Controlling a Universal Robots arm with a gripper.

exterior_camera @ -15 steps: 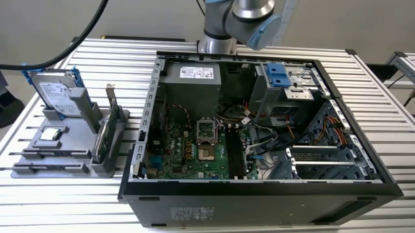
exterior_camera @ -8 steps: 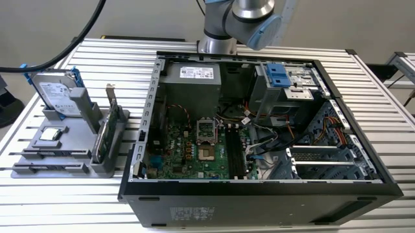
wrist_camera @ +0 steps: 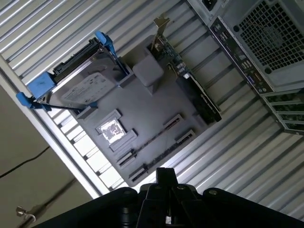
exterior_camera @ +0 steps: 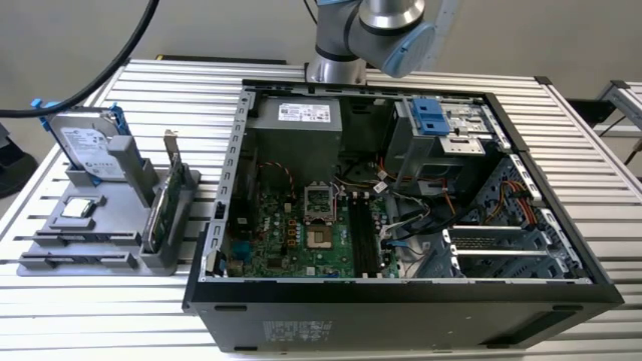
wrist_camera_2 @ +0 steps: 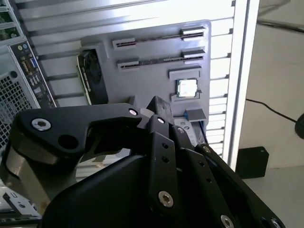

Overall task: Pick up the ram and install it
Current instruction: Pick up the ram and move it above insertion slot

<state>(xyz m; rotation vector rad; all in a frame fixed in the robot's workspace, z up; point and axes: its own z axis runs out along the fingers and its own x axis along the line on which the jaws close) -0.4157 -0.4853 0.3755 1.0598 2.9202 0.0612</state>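
Gripper [wrist_camera_2: 156, 105], fingers pressed together and holding nothing, faces the gray holder tray [wrist_camera_2: 147, 80], where the ram [wrist_camera_2: 159, 39] sits slotted, beside the open PC case [exterior_camera: 401, 289].

The ribbed metal bench [exterior_camera: 171, 83] carries two things directly on its slats: an open black computer case [exterior_camera: 401, 320] and, just beside it toward the exterior view's left, a grey parts holder [exterior_camera: 75, 265] lying flat.

The open computer case [exterior_camera: 401, 316] is sitting on the slatted table [exterior_camera: 171, 83]; the arm [exterior_camera: 386, 26] is hanging over its far edge; a grey holder [exterior_camera: 120, 226] at the exterior view's left is carrying a hard drive [exterior_camera: 89, 147].
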